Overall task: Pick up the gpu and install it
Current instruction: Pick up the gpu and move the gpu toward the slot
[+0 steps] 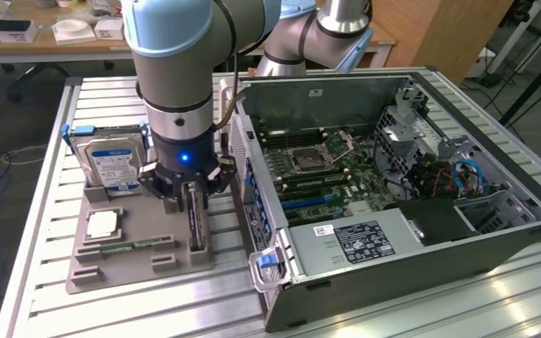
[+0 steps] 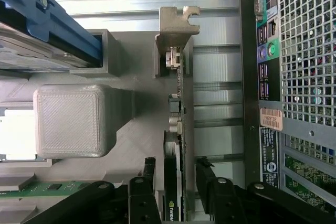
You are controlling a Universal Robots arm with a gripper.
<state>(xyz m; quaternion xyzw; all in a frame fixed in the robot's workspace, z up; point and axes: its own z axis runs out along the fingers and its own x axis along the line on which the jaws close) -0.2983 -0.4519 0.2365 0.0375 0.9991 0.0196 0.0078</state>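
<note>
Your gripper (image 1: 192, 191) (image 2: 176, 169) hangs straight down over the grey plastic fixture tray (image 1: 120, 276) (image 2: 137, 145), which lies on the slatted aluminium table (image 1: 43, 211). The thin dark graphics card (image 1: 195, 227) (image 2: 175, 148) you are after stands on its long edge in a slot along the side of the tray nearest the open black computer case (image 1: 393, 282). In the wrist view its narrow silver metal bracket (image 2: 176, 27) sits at the end away from the gripper. There the black fingers (image 2: 149, 174) straddle the card, one on each flat face. The hand is at a middling width, and a thin strip of tray shows between each finger and the board, so you have no grip on the card and it rests in its slot. In the exterior view, the boxy silver hard drive with the blue label (image 1: 110, 165) stands upright at the tray's far corner, to the left of the arm. A square silver processor chip (image 1: 103, 224) and a narrow green memory stick (image 1: 129, 246) lie flat on the tray nearer the camera. The case is just beside the tray on the exterior view's right, its side off and its green motherboard (image 1: 332, 172) exposed.
</note>
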